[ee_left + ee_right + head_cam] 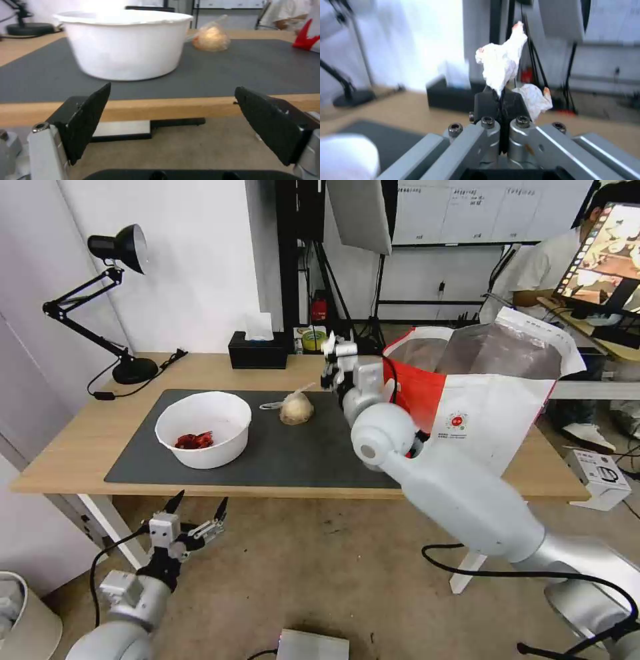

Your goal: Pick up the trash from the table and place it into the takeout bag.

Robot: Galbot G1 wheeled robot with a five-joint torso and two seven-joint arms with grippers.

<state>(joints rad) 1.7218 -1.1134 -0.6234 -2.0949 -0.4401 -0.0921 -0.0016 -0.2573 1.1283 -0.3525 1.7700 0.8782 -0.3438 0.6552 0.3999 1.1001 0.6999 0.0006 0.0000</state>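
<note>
The crumpled white tissue point(501, 66) is pinched between the black pads of the right gripper point(500, 100), which is closed tight on it — most of the wad sticks out beyond the fingertips, with a second lobe hanging to one side. It is rumpled, white, and marked with small orange-red stains. In the head view the right gripper point(331, 363) is held above the far part of the table point(73, 447), just beside the near wall of the takeout bag point(480, 407), a white-and-red tote with a foil lining and a round red logo, standing open at the table's right end. Behind the gripper sits a black tissue box point(257, 352); a black desk lamp point(117, 287) stands at the far left corner.

On the dark grey mat point(293, 453) a knotted clear bag point(295, 408) with a beige lump lies near the middle, and a white round bowl point(203, 428) with red scraps stands to its left.

The left gripper point(197, 508) is held in front of the table's front edge, fingers spread wide and empty, facing the bowl — well apart from it.
</note>
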